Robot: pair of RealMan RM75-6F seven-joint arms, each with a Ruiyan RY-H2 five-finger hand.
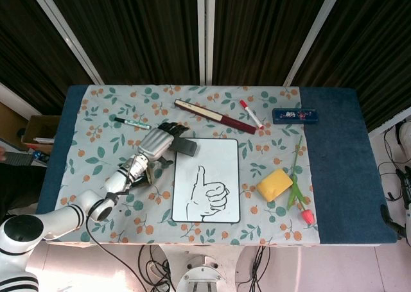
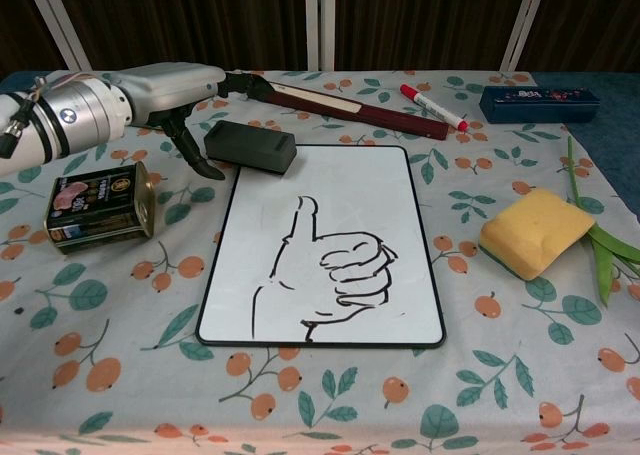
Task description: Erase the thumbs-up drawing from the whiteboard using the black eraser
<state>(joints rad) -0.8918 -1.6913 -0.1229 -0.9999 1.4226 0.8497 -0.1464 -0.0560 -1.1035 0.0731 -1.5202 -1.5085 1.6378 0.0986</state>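
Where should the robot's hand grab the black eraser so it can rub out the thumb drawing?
Best guess: grip the black eraser across its two long sides, coming down from above. It is a low, flat block lying by the top left corner of the whiteboard, so only its long edges offer a hold. The left hand hovers just beside it, holding nothing yet, and is best placed to reach it.

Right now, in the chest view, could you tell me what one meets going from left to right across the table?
Tin can → black eraser → whiteboard with the thumbs-up drawing → red marker → yellow sponge → green stem. The left hand reaches over the can towards the eraser, so I leave it out.
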